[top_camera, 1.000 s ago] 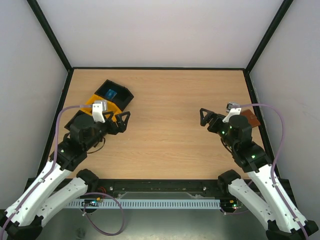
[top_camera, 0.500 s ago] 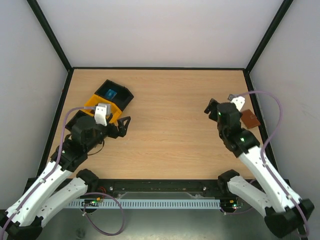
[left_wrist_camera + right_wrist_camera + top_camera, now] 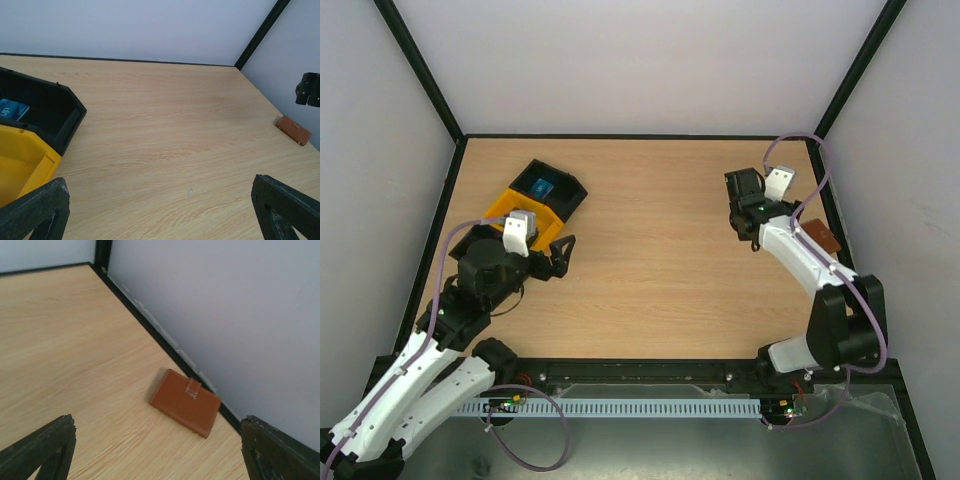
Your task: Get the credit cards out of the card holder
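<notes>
The card holder (image 3: 823, 236) is a brown leather wallet lying shut, tab fastened, on the table against the right wall. It also shows in the right wrist view (image 3: 185, 402) and small in the left wrist view (image 3: 294, 130). No credit cards show; they are hidden or out of view. My right gripper (image 3: 745, 195) is raised left of the wallet, open and empty (image 3: 160, 455), with the wallet ahead between its spread fingers. My left gripper (image 3: 555, 258) is open and empty (image 3: 160, 215) at the left, far from the wallet.
A yellow bin (image 3: 525, 215) and a black bin (image 3: 555, 190) stand together at the back left, next to my left gripper; they also show in the left wrist view, yellow (image 3: 20, 160) and black (image 3: 47, 107). A blue item (image 3: 542, 186) lies in the black bin. Walls close the table's sides.
My right arm has swung down and toward the back right, turning its gripper toward the wallet by the wall. My left arm has drawn back slightly.
</notes>
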Controlling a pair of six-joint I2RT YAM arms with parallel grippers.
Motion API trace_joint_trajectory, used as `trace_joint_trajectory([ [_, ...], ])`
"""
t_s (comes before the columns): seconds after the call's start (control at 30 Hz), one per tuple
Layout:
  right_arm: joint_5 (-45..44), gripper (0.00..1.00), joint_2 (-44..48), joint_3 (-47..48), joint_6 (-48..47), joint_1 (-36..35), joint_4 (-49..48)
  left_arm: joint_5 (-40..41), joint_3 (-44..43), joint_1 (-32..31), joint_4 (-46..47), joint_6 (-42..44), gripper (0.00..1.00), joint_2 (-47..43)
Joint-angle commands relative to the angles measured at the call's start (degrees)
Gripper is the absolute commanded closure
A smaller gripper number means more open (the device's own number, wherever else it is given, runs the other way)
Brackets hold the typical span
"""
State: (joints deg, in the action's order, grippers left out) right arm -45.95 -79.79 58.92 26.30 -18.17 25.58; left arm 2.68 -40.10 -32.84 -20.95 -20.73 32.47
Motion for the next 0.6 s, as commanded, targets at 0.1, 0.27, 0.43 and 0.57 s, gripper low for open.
trace_joint_trajectory([
  [0.1,-8.2,0.25,-10.9,5.9,0.8,5.1,2.1,0.8,0.8,-0.3,0.3,1.5,0.0,-0.7],
  [0.27,-5.5,0.35,-19.6,9.7,1.6,10.3,1.7,1.3,0.8,-0.3,0.1,1.6,0.0,-0.9],
  [0.43,-1.6,0.37,-28.2,13.7,3.2,15.6,2.5,1.6,0.8,-0.3,-0.2,1.7,0.0,-1.2],
  [0.57,-1.4,0.38,-32.7,16.6,4.0,18.3,2.8,1.7,1.1,-0.3,0.1,1.9,0.0,-1.4],
])
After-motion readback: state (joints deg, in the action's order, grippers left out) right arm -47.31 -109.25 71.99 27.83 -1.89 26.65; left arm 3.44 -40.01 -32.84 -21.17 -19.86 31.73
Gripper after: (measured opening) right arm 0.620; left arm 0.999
